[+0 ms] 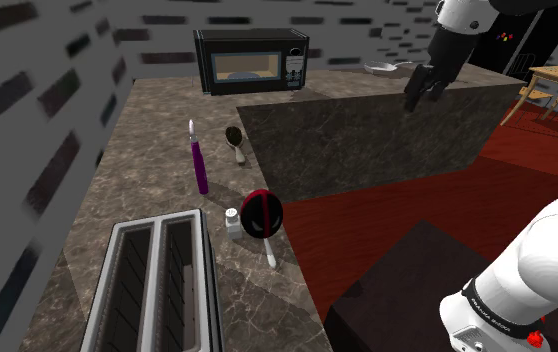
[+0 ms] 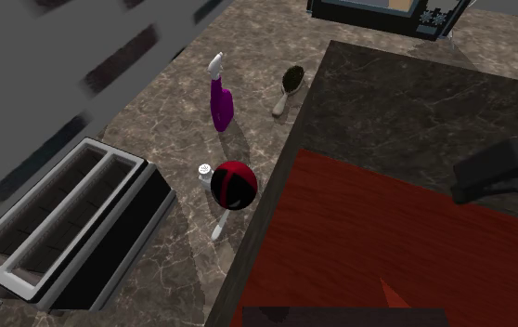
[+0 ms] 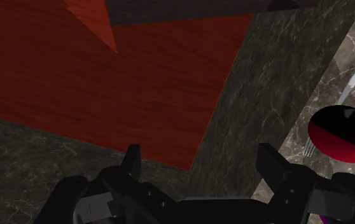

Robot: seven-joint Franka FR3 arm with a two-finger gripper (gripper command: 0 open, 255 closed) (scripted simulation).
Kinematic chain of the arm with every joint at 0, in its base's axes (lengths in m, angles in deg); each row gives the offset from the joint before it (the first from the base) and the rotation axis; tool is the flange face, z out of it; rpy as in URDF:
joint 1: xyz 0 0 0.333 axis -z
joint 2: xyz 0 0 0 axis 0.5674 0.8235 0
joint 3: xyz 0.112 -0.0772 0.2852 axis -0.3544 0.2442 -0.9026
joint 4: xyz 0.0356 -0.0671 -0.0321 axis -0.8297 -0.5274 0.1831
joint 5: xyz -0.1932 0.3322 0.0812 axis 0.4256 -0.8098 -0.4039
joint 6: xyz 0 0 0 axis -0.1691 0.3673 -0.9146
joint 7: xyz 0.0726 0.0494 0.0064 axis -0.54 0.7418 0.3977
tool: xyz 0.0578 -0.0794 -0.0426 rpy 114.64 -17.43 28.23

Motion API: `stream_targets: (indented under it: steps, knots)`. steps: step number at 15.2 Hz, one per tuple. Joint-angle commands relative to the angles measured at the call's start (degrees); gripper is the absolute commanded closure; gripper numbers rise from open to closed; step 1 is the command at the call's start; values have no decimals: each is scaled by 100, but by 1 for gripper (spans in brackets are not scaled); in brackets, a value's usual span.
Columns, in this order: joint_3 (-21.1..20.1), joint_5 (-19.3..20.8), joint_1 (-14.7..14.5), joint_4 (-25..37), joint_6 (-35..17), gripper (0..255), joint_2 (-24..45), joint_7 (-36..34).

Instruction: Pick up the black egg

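Observation:
The egg (image 1: 262, 213) is a round black thing with red bands. It lies on the marble counter (image 1: 147, 130) near its front edge, between a small white shaker (image 1: 232, 220) and a white fork (image 1: 270, 255). In the second exterior view the egg (image 2: 234, 183) sits beside the counter's drop to the red floor. My black gripper (image 1: 422, 98) hangs open and empty high over the red floor in front of the counter's far arm, well to the shoulder view's right of the egg. The wrist view shows my gripper (image 3: 200, 162) with fingers (image 3: 132, 159) apart, and the egg (image 3: 341, 133) far off beyond one finger.
A purple spray bottle and a brush (image 1: 235, 140) lie behind the egg. A toaster (image 1: 157, 285) stands at the counter's near end and a microwave (image 1: 252, 60) at the back. Red floor (image 1: 387, 220) lies between counter and stand.

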Motion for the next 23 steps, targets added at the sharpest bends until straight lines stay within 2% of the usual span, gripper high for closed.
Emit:
stream_targets:
  steps: [1, 12, 23]
  knots:
    - [0, 0, 0, 0, 0, 0, 0, 0]
    - [-568, -1112, -450, 458, -399, 0, 1751, -1123]
    - [-988, -2167, -870, 1561, -704, 0, 3783, -1949]
